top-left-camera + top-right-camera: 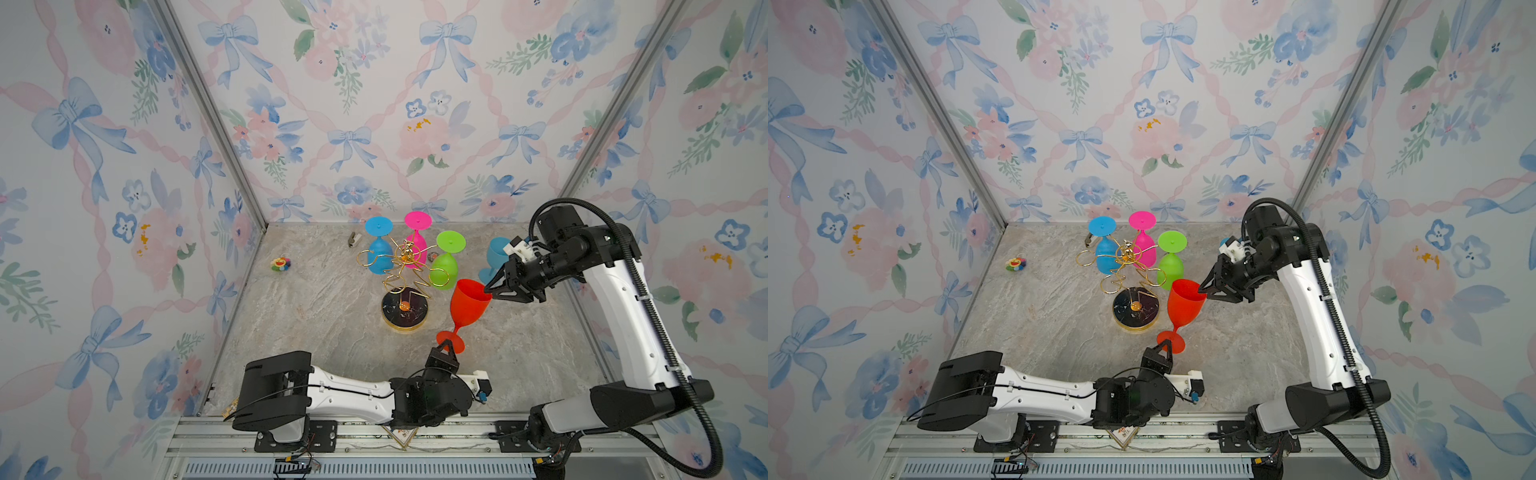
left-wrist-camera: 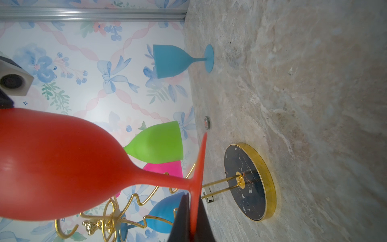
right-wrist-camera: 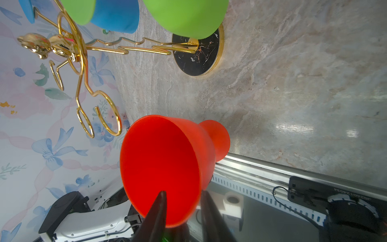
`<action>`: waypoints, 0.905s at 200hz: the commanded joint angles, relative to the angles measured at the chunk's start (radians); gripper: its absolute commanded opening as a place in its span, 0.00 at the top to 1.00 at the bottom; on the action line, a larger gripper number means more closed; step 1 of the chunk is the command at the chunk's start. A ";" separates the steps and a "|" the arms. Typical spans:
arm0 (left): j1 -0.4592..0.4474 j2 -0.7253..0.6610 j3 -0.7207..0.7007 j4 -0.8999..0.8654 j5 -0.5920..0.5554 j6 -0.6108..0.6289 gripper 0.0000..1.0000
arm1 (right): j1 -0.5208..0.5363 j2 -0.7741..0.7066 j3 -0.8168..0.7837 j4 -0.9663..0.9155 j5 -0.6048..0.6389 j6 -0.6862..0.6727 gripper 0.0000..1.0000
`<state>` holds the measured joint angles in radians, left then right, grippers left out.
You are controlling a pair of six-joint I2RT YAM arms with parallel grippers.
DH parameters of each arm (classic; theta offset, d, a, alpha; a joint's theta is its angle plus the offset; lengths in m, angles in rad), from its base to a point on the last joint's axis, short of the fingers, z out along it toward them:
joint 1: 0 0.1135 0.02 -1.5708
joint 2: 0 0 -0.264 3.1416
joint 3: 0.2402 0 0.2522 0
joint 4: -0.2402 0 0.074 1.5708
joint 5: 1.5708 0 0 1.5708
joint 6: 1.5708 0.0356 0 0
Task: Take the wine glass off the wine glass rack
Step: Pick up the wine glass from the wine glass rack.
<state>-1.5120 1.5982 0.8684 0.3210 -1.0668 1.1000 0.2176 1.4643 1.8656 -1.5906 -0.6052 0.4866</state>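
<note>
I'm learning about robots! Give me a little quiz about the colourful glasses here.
1. True or false: the matte red wine glass hangs on the gold wire rack with the round black base.
2. How many glasses hang upside down on that rack?
3. The left claw pinches the red glass by its: A) rim B) stem C) foot.
Key: 1 false; 2 three: blue glass, pink glass, green glass; 3 C.
</note>
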 commanded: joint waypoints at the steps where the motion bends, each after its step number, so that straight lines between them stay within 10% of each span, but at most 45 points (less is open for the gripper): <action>1: -0.006 0.009 0.004 0.028 -0.021 0.009 1.00 | 0.009 0.018 -0.009 -0.044 0.012 -0.021 0.71; 181: -0.007 0.038 -0.010 0.157 -0.095 0.122 1.00 | -0.008 0.005 -0.136 -0.065 -0.047 -0.040 0.97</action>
<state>-1.5124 1.6318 0.8646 0.3275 -1.1549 1.1717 0.2092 1.5036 1.7733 -1.6127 -0.5816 0.4557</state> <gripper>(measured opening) 0.050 0.081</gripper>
